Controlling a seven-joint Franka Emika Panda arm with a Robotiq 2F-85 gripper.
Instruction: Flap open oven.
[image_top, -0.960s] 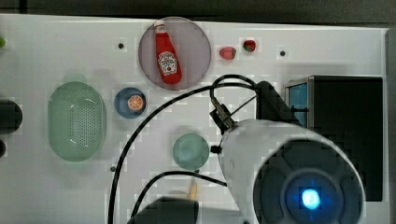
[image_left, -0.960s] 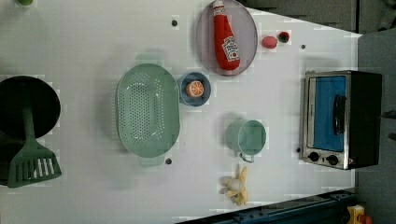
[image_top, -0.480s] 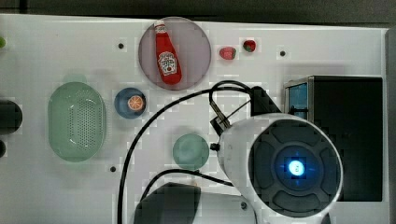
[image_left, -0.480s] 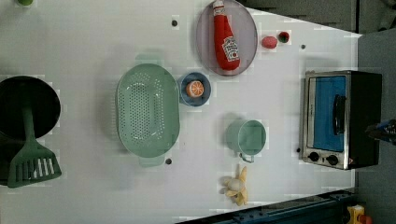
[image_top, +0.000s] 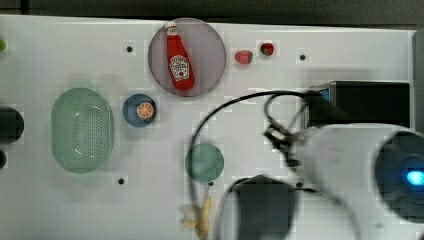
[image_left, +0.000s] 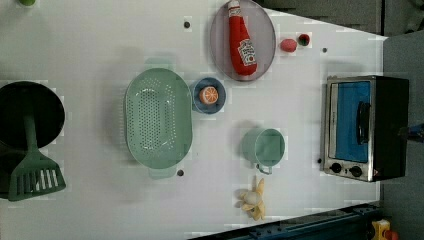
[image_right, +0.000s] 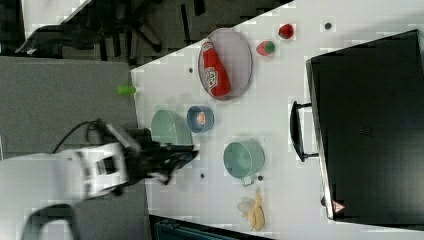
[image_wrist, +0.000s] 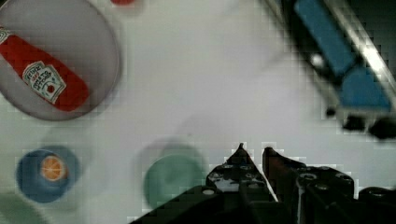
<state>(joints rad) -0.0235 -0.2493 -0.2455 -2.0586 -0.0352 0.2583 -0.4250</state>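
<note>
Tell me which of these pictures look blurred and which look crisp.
Top view: the arm is smeared, while the ketchup bottle stays crisp. Wrist view: the oven is streaked. Left view: crisp, with soft shadows beside the colander and cup. Right view: the arm is blurred.

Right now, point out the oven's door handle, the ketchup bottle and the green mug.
oven's door handle (image_left: 363, 122), left view, middle of the dark bar.
ketchup bottle (image_left: 241, 42), left view, red body above the label.
green mug (image_left: 265, 147), left view, inside of the cup.
</note>
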